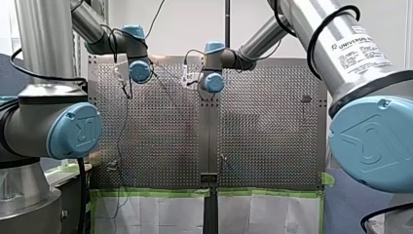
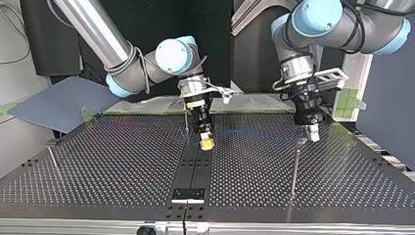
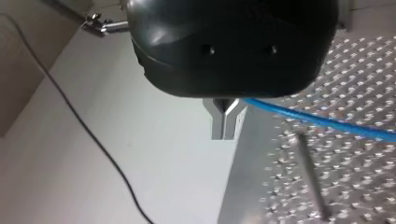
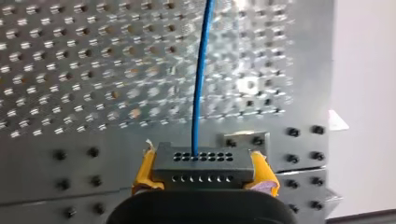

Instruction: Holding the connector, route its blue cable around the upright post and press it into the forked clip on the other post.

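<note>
Currently my right claw [image 4: 201, 176] is clamped on the connector [image 4: 201, 161]. The grey block sits crosswise between the yellow pads [image 4: 145, 171], with its rows of holes facing ahead of the claw. The cable [image 4: 200, 84] leaves a hole near the block's middle and runs straight ahead over the table [image 2: 122, 161].

In the top view this claw hangs just above the table's centre strip. From there the cable runs in a shallow wave, clear of the surface, across to my left claw [image 3: 224, 122] at the view's right.

On the left wrist view the metal fingers are drawn together with only a thin slit between them. The cable ends at their root, so I read that claw as closed on the cable's far end.

A post [image 2: 294, 169] stands upright near the left claw, on the camera's side of it, and the cable passes on its far side. A thin post [image 2: 186, 122] rises just beside the right claw; I cannot tell whether the cable touches it.
</note>
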Controlling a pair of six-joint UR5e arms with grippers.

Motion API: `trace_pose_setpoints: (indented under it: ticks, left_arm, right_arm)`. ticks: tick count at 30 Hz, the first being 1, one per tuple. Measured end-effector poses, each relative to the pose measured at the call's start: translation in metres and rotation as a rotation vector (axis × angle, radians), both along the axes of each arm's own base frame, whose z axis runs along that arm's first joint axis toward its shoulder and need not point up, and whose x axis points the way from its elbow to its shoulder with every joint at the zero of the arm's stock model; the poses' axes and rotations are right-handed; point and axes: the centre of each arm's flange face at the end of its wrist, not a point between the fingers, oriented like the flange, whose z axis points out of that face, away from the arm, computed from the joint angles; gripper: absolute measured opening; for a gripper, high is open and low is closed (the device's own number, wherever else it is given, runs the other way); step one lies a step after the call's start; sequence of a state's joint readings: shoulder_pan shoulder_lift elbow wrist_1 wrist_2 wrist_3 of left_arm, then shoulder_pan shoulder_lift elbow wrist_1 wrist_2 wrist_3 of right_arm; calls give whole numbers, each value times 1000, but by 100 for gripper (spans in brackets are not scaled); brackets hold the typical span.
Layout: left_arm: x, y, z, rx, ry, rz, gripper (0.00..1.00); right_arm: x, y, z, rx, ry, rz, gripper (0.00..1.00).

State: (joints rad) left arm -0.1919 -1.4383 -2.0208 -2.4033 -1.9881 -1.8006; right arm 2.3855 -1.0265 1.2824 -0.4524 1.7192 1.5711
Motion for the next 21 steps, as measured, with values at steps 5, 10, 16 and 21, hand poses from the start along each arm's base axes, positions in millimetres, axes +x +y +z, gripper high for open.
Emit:
trace_pose_setpoints:
  ticks: [5, 10, 16, 21]
  left_arm:
    - [8, 4, 16, -21, -29, 6, 0]
    - [19, 14, 18, -32, -27, 23, 0]
    - [41, 35, 5, -37, -6, 33, 0]
    - [62, 51, -3, -23, 9, 36, 0]
  right_arm:
    - [7, -2, 18, -21, -12, 33, 0]
    - [12, -2, 28, -41, -20, 75, 0]
    - [15, -3, 35, -64, -31, 117, 0]
    - [16, -6, 43, -74, -37, 124, 0]
